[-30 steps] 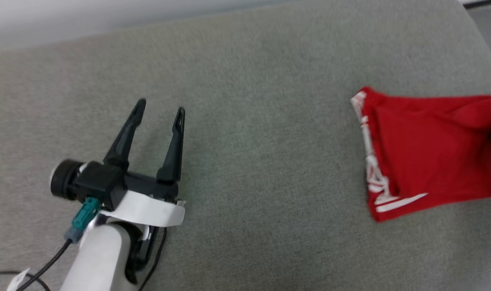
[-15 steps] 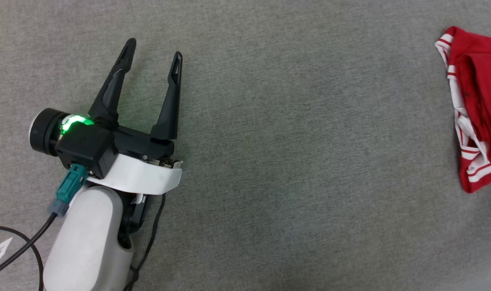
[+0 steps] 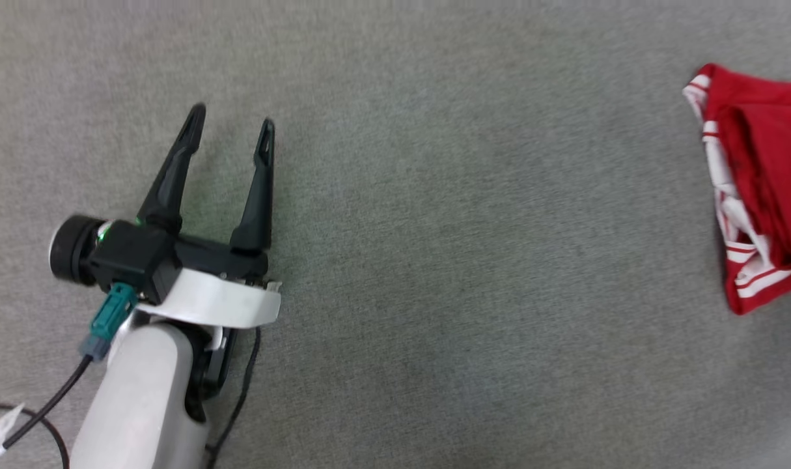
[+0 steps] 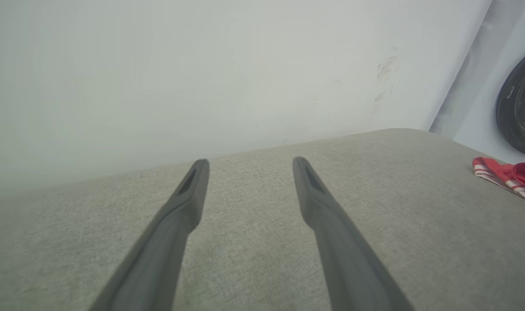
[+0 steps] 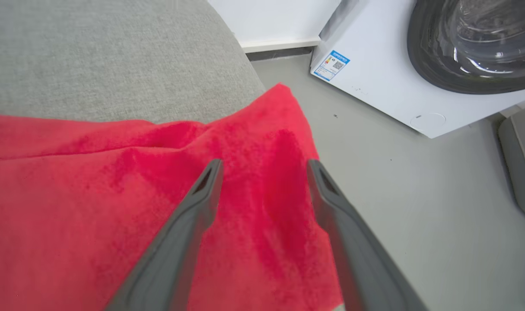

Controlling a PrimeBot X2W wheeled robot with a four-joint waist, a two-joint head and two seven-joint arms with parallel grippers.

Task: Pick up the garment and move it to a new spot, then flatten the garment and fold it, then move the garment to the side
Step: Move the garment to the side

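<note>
Near left: left tool (image 3: 232, 118) hovers over the bare grey fabric pad (image 3: 434, 260), fingers spread, nothing between them

Garment (image 3: 760, 163) lies well apart from it, folded flat at the pad's right edge, striped trim facing the left tool

Right tool (image 5: 263, 164) sits directly over the red cloth, fingers apart, not clamped; a corner seems to reach past the pad's edge toward the floor (image 5: 418, 216)

Judgement: light, limp, will sag and drag rather than slip; pinch at a hem or shoulder seam, not the folded middle

Far right: washing machine (image 5: 374, 77)
</note>
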